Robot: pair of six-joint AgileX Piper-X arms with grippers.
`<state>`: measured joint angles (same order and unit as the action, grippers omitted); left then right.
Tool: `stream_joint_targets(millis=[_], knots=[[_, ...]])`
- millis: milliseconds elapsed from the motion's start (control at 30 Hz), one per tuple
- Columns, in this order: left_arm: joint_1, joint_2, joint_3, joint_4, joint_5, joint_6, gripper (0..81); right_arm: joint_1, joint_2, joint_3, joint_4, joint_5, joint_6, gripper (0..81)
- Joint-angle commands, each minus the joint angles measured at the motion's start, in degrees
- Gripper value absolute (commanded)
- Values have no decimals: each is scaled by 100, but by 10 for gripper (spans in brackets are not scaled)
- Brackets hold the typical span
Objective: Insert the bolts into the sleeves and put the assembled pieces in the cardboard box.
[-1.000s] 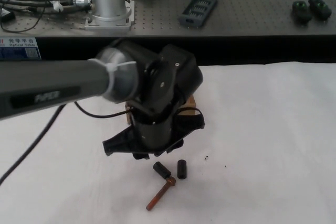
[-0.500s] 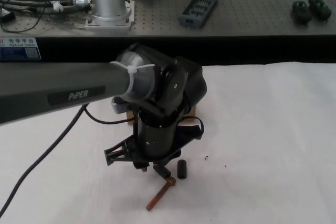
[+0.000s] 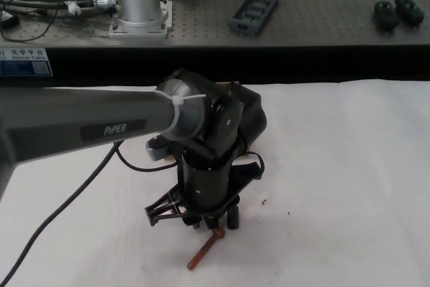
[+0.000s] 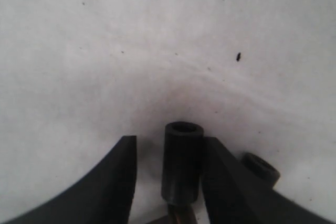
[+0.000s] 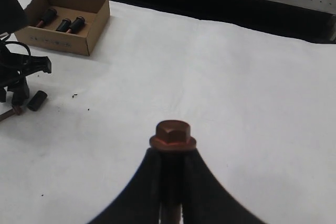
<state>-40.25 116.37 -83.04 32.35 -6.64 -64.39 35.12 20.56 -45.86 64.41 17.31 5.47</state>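
Grasping a sleeve is the step in hand. The left gripper (image 4: 168,145) stands spread around a black cylindrical sleeve (image 4: 182,163) near the white desk's (image 3: 349,166) near edge, while the right gripper (image 5: 172,153) pinches a copper hex-head bolt (image 5: 172,134). Next, I judge, the left should close squarely without nudging it.

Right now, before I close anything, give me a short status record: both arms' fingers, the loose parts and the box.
left gripper: fingers open, a sleeve between them
second sleeve: on the cloth, beside that gripper
loose bolt: lying on the cloth close to the sleeves
right gripper: shut on a bolt, head out past the fingers
cardboard box: holds three assembled pieces
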Motion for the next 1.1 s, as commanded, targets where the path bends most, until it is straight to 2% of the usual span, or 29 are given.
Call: stream_joint_targets(millis=[0,267,333,533,800,933,1067], knots=[[-19,19,-26,97,-41,-127,293,-37,-24,-8,2,11,33,37],[-19,19,-26,78,-41,-164,292,-37,-24,-8,0,11,-16,37],[-19,19,-26,91,-41,-164,262,-37,-24,-8,0,11,-16,37],[-19,19,-26,90,-41,-164,82,-37,-24,-8,0,11,-16,37],[11,-25,-26,49,664,-16,68,-37,-24,-8,0,11,-34,37],[73,-201,-26,-192,664,1098,68,-37,-42,-8,-81,11,-32,37],[89,-549,-26,-245,194,2765,68,-37,-99,-8,-481,11,-32,37]])
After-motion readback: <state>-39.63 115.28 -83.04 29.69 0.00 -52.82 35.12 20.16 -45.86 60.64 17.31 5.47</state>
